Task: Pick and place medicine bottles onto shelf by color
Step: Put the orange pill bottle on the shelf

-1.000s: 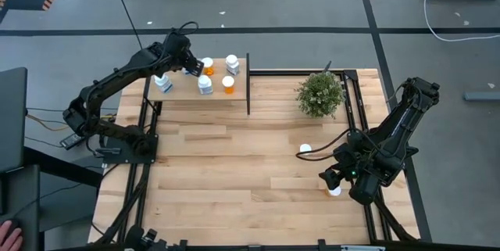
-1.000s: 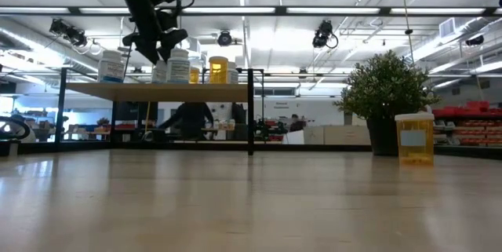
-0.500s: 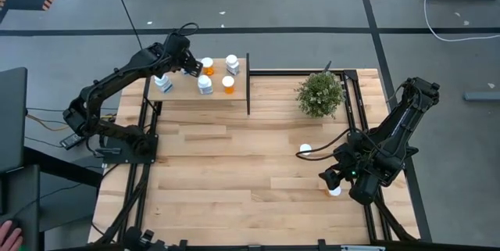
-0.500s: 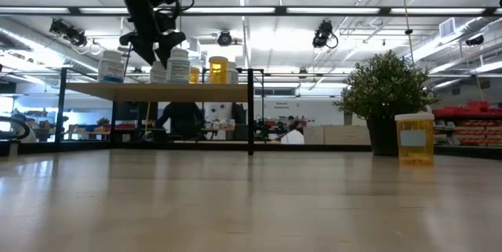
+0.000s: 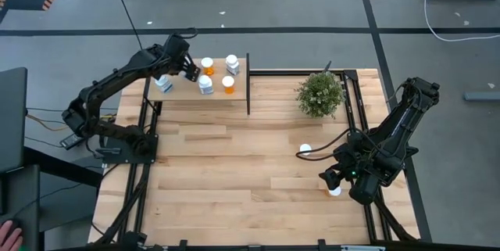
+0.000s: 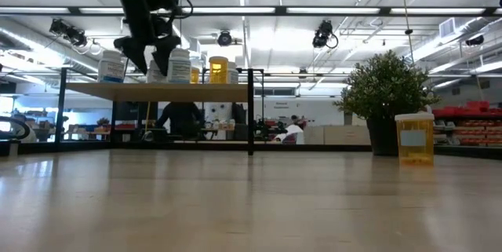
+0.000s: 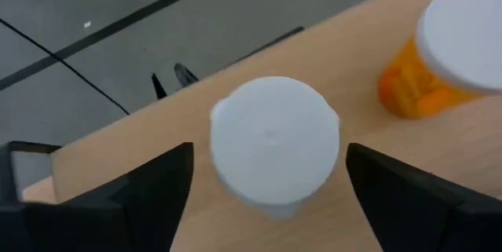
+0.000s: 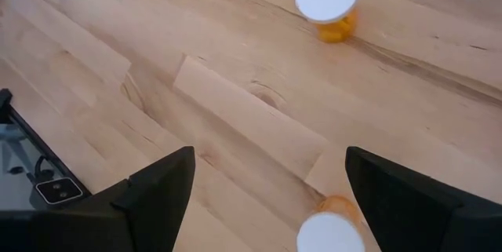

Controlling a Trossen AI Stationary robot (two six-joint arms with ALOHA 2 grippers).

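Your left gripper (image 5: 186, 66) hangs over the back-left part of the shelf (image 5: 180, 88) with its fingers spread wide; in its wrist view a white-bodied bottle (image 7: 274, 142) stands between them, untouched on either side. On the shelf you have a white bottle (image 5: 162, 84) at the left end, another white bottle (image 5: 205, 84) mid-shelf, two orange bottles (image 5: 208, 65) (image 5: 228, 84) and a white one (image 5: 232, 63) by the black divider (image 5: 248, 84). Past the potted plant (image 5: 320, 93), your right gripper (image 5: 331, 179) waits well above the tabletop (image 5: 234, 173), fingers wide apart, with one orange bottle (image 8: 328, 1) ahead of it and another (image 8: 329, 232) on the table below it.
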